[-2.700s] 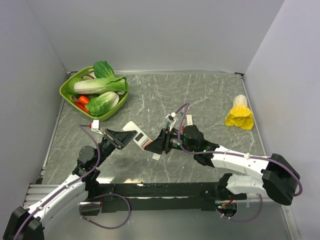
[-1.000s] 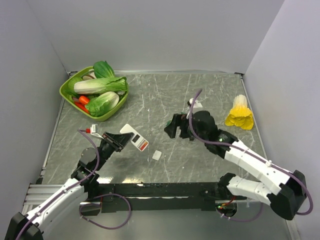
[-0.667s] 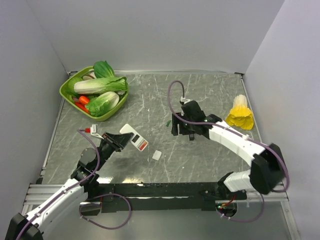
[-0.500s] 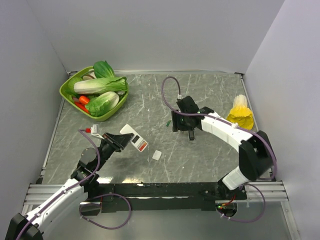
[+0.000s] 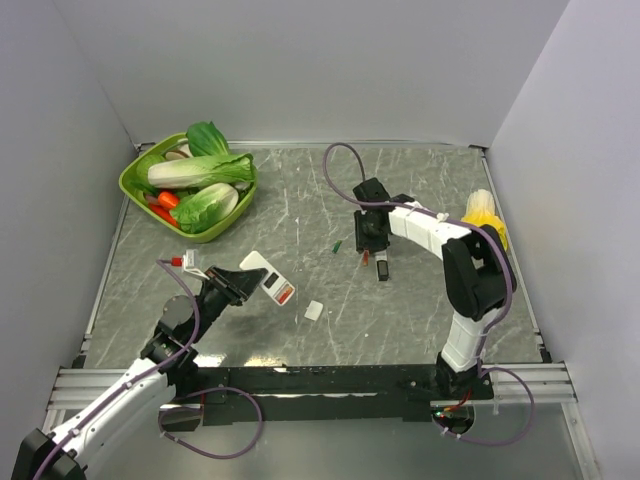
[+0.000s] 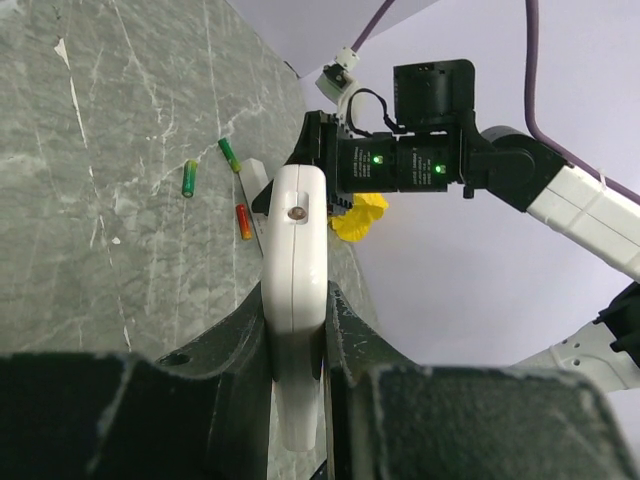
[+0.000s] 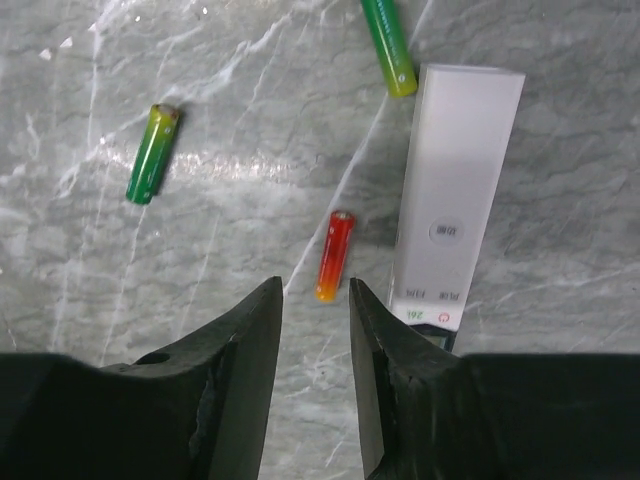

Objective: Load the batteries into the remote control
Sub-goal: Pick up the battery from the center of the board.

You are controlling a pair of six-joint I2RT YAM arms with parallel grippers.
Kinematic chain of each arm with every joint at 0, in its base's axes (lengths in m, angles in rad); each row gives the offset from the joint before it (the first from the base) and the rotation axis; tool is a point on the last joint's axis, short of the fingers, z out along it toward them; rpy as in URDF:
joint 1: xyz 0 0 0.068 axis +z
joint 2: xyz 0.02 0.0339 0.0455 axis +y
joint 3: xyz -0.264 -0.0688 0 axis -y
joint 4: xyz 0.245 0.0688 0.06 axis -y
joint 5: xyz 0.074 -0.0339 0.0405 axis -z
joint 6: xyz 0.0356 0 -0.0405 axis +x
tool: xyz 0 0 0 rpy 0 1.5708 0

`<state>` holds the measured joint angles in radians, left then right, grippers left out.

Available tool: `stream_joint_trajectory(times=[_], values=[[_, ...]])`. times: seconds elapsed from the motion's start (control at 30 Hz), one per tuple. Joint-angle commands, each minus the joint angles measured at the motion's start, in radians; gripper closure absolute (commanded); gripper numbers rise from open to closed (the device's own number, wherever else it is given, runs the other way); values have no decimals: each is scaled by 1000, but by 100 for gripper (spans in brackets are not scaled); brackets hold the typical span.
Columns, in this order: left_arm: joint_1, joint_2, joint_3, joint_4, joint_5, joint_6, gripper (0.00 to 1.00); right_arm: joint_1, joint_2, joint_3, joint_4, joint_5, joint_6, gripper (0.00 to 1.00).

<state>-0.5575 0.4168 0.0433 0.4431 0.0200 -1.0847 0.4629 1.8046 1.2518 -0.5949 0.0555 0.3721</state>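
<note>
The remote control [image 6: 297, 270] is clenched in the left end effector [image 6: 297, 315], the right end effector [image 7: 312, 292] parted over a battery [image 7: 334, 255].

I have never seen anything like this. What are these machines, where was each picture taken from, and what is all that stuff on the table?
These are two robot arms bolted at the near edge of the table, each ending in a two-finger gripper. The wide picture comes from a fixed camera above and behind them. The other two come from a small camera on each wrist, looking past that arm's own fingers. The left gripper is shut on a white remote control, narrow edge toward its camera. The right gripper hangs open just above an orange-red battery lying on the table. Near it lie two green batteries and a white-and-black bar. Farther off are a green basket of vegetables, a yellow leafy vegetable and a small white piece.
</note>
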Motion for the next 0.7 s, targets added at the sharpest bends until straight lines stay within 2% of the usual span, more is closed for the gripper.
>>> stream_joint_trajectory(times=[0.0, 0.4, 0.67], values=[[-1, 13, -19, 52, 3, 14, 99, -17, 54, 64, -23, 1, -12, 60], [-1, 42, -11, 75, 14, 11, 99, -35, 134, 80, -14, -2, -18, 69], [-1, 65, -10, 97, 24, 2, 99, -46, 167, 87, -8, -13, -24, 70]])
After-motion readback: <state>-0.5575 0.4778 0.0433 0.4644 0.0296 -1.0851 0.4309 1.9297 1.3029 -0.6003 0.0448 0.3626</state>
